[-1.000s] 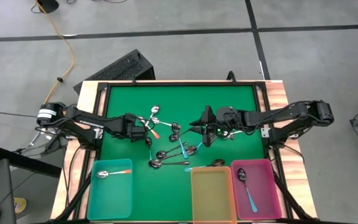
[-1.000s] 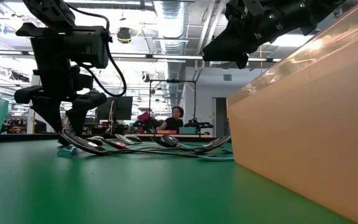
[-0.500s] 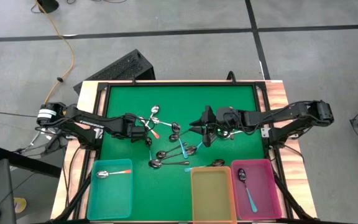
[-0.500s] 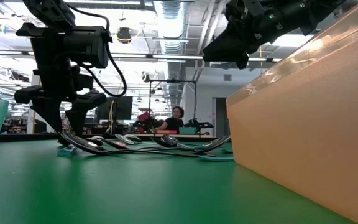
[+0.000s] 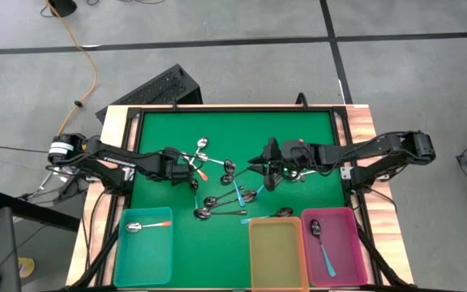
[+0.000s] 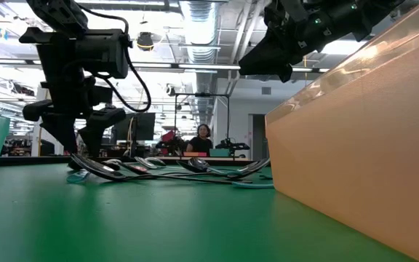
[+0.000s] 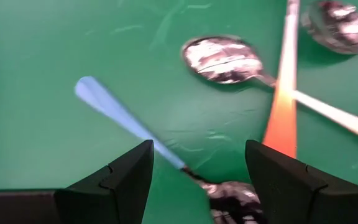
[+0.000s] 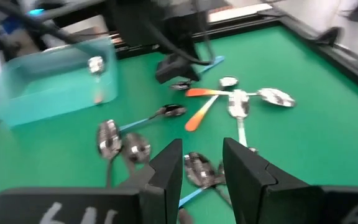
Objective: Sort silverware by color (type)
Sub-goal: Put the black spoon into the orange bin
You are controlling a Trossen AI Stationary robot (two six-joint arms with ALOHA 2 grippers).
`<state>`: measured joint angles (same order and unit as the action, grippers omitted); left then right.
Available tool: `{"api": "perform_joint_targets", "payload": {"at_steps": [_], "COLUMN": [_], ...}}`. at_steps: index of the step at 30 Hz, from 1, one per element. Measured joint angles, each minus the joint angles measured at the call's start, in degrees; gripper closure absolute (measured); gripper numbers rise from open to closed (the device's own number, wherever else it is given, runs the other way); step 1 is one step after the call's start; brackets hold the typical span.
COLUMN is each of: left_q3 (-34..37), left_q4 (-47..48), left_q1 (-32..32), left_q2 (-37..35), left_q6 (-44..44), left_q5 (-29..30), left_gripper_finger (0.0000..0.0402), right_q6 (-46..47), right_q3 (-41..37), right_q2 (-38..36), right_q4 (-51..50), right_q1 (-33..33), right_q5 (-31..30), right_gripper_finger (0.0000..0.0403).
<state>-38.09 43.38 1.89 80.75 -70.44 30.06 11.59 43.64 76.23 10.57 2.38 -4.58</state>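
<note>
Between open fingers (image 7: 114, 180), blue-handled spoon (image 7: 129, 127) diagonal.

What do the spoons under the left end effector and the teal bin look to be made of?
Spoon bowls: polished metal, by the mirror-like glints. The light blue handle and orange handle look matte and flat-coloured, likely a coating or plastic; I can't tell which. Teal bin: seemingly translucent plastic, since a spoon inside shows through its wall in the right wrist view.

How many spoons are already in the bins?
2: one orange-handled spoon in the teal bin and one blue-handled spoon in the pink bin. The yellow bin holds none.
</note>
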Motion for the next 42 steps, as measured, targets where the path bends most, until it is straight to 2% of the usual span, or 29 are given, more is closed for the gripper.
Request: {"api": "perform_joint_targets", "payload": {"at_steps": [4,8,16,18,22,24,29,33,42], "left_q3": [0.0,0.0,0.0,0.0,0.0,0.0,0.0,0.0,0.0], "left_q4": [-3.4,-6.2,-7.3,-7.3,-7.4,-7.4,-7.9,-8.8,-8.7], "left_q1": [0.0,0.0,0.0,0.0,0.0,0.0,0.0,0.0,0.0], "left_q2": [0.0,0.0,-0.1,-0.1,-0.1,-0.1,-0.1,-0.1,-0.1], "left_q6": [2.4,5.3,8.8,9.4,10.4,10.4,11.5,12.8,13.8], "left_q5": [0.0,0.0,-0.9,-0.9,-0.3,-0.3,0.1,0.5,0.6], "left_gripper_finger": [0.0164,0.0164,0.0164,0.0164,0.0164,0.0164,0.0164,0.0164,0.0164], "right_q6": [7.7,10.9,22.7,21.2,14.4,9.6,-1.2,-7.8,-4.3], "right_q3": [0.1,0.6,7.2,9.3,12.4,13.1,14.2,14.1,13.9], "right_q2": [2.0,5.7,12.3,13.0,13.0,13.0,13.1,15.5,22.6], "right_q4": [0.1,-0.7,-21.5,-27.5,-31.9,-31.3,-25.3,-22.9,-24.1], "right_q1": [0.4,0.9,4.4,4.9,4.9,4.9,2.8,-1.0,-3.4], "right_q5": [-8.5,-9.8,-10.6,-10.6,-10.5,-8.1,2.8,4.3,6.0], "right_gripper_finger": [0.0275,0.0275,0.0275,0.0275,0.0275,0.0275,0.0275,0.0275,0.0275]}}
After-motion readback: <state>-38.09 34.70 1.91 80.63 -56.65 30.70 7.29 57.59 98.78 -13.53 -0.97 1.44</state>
